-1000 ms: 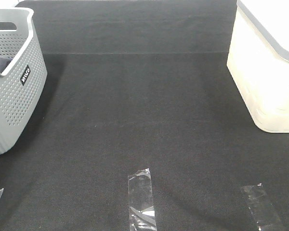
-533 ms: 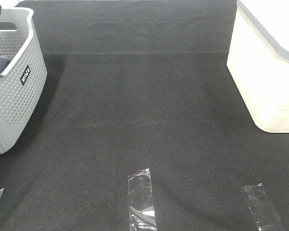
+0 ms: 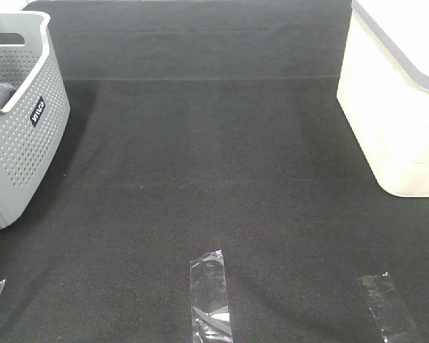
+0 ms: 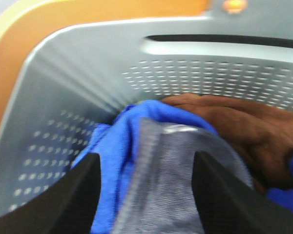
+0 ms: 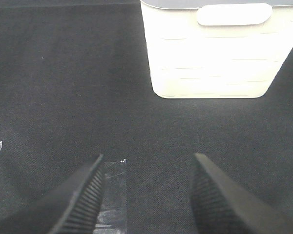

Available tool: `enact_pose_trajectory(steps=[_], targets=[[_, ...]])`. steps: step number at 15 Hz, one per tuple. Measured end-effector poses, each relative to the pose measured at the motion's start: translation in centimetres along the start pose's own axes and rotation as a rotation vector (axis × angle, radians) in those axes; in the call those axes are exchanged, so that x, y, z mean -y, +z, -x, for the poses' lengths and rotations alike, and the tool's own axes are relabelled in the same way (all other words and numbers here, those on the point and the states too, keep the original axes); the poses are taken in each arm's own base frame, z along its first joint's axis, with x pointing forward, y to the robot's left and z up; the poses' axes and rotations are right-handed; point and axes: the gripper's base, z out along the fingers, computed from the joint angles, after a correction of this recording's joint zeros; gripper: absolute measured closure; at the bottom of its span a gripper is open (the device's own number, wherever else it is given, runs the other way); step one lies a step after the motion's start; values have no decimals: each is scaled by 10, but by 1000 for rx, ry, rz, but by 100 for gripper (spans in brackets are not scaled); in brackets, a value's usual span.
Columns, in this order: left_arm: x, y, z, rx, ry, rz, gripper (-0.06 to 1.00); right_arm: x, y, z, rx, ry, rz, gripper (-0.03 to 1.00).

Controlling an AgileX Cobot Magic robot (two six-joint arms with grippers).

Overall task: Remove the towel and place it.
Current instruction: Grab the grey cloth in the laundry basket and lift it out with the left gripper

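Note:
In the left wrist view the slate grey towel [image 4: 171, 180] lies bunched inside the grey perforated basket [image 4: 88, 73]. My left gripper [image 4: 146, 195] is open, with one dark finger on either side of the towel's top fold. I cannot tell whether the fingers touch it. A bright blue cloth [image 4: 132, 122] lies beside and under the towel, and a brown cloth [image 4: 244, 126] sits next to it. My right gripper [image 5: 146, 195] hangs open over the black mat with nothing between its fingers. Neither gripper shows in the exterior high view, where the basket [image 3: 28, 143] stands at the far left.
A white bin [image 3: 393, 121] with a grey lid stands at the right edge, ahead of the right gripper [image 5: 215, 53]. Strips of clear tape [image 3: 210, 293] [image 3: 386, 307] lie on the black mat near the front edge. An orange surface shows beyond the basket rim.
A dark bit of the left arm showed at the exterior view's top left corner half a second ago and is now out of sight. Nothing else has moved.

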Motion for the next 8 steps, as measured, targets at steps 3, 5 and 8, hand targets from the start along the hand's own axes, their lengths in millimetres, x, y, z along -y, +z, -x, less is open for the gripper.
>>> enact_pose_trajectory(steps=[3, 5, 8], targets=[[-2, 13, -4, -11, -18, -20, 40, 0, 0, 0, 0, 0, 0, 46], [2, 24, -10, -35, -13, -35, 40, 0, 0, 0, 0, 0, 0, 46], [5, 39, -18, -65, 3, -37, 40, 0, 0, 0, 0, 0, 0, 46]])
